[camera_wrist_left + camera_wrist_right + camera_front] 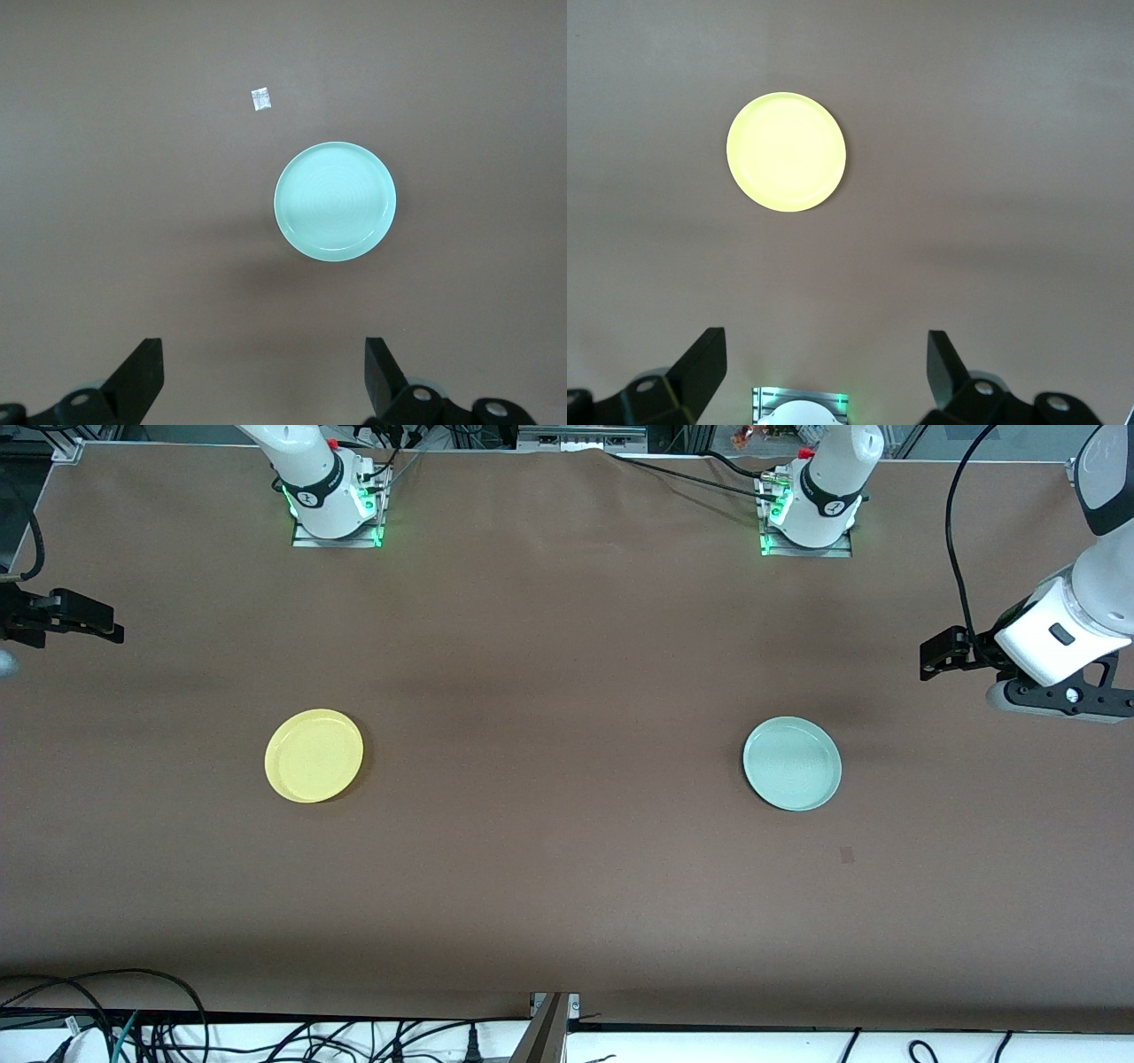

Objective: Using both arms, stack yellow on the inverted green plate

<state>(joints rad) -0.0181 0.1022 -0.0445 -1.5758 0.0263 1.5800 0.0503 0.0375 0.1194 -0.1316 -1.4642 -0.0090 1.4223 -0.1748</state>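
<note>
Lying flat on the brown table (567,886), nearest the front camera, a tiny grey scrap (847,855), toward the left arm's end and just nearer that camera than the green plate (792,763). Resting rim up and not inverted, that pale mint plate, hollow side showing faint rings in the left wrist view (335,202), with the same scrap (260,98) apart from its rim. Sitting well apart from it, toward the right arm's end and at about the same depth, the yellow plate (314,755), also rim up and bare, bright in the right wrist view (786,151). Touching neither plate, both claws. Hanging high over the table's edge at the left arm's end, the left gripper (941,654), fingers spread wide apart and holding nothing, the two black fingertips (142,376) framing bare cloth in its own wrist view with the green plate between and above them in that picture. Hovering over the edge at the right arm's end, the right gripper (89,622), likewise spread wide and clamped on nothing, its fingers (700,363) standing clear of the yellow plate. Standing farthest from the front camera, the two white arm bases with green lights, the right base (335,509) and the left base (806,518).
</note>
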